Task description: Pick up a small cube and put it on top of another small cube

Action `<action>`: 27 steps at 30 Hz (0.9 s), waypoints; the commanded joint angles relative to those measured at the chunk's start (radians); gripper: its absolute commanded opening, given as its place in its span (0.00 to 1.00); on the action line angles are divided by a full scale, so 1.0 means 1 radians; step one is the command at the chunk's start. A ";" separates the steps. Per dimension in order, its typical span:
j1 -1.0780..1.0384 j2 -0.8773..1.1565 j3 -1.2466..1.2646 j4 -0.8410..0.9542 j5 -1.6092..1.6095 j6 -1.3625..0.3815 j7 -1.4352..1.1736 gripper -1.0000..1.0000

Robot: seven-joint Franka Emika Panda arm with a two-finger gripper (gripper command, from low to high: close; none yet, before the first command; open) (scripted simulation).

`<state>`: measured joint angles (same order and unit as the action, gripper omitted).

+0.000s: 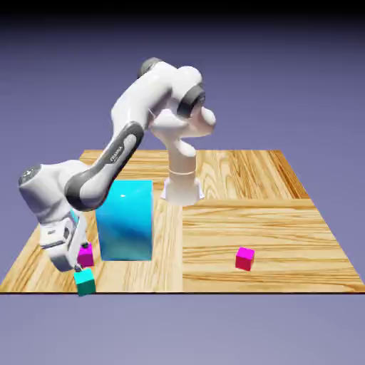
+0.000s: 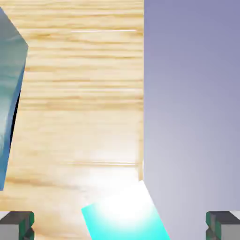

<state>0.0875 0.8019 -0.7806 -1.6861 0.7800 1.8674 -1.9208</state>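
Note:
The small teal-green cube (image 1: 85, 282) with its light cyan top sits at the table's front corner on the exterior view's left. My gripper (image 1: 78, 267) hangs just above it, open. In the hand view the cube's bright top (image 2: 125, 213) lies low between the two grey fingertips (image 2: 17, 225), which stand far apart and do not touch it. The other small cube (image 1: 244, 258), magenta on top with crimson sides, rests alone near the front edge toward the exterior view's right. It does not show in the hand view.
A tall cyan block (image 1: 125, 219) stands right behind my hand and fills the hand view's left edge (image 2: 9, 93). A tiny magenta-purple cube (image 1: 86, 254) sits against its base beside my fingers. The table edge (image 2: 143, 117) runs close past the teal cube.

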 commanded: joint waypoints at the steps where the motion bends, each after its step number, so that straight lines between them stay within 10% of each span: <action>1: 0.001 0.022 -0.013 0.018 0.013 -0.019 -0.044 0.50; 12: 0.019 0.252 -0.043 0.099 0.168 -0.046 -0.379 0.50; 13: 0.019 0.252 -0.043 0.099 0.168 -0.046 -0.379 0.00; 27: 0.084 -0.059 0.281 -0.067 -0.288 -0.029 -0.451 0.00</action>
<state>0.1718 0.7432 -0.4994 -1.7527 0.4890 1.8388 -2.3708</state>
